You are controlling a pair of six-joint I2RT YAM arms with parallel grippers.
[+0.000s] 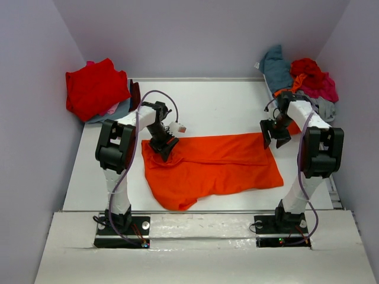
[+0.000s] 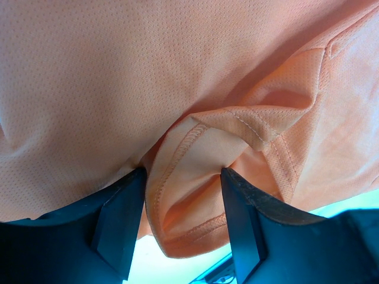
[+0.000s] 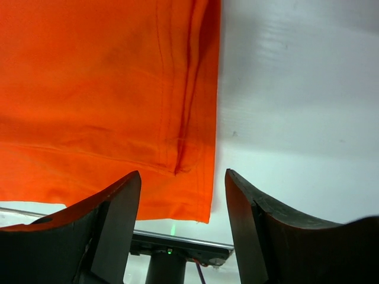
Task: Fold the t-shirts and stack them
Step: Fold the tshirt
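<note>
The orange t-shirt (image 1: 213,163) lies flat on the surface (image 1: 219,100) between the arms, its long axis running left to right. The left jaws sit at its far left corner, parted, with a loose fold of hem (image 2: 189,177) between them that is not visibly pinched. The right jaws hang over the far right corner, parted and empty (the shirt's side edge runs between them). Each arm is nearest its own corner, so a fold toward the near edge looks likeliest.
</note>
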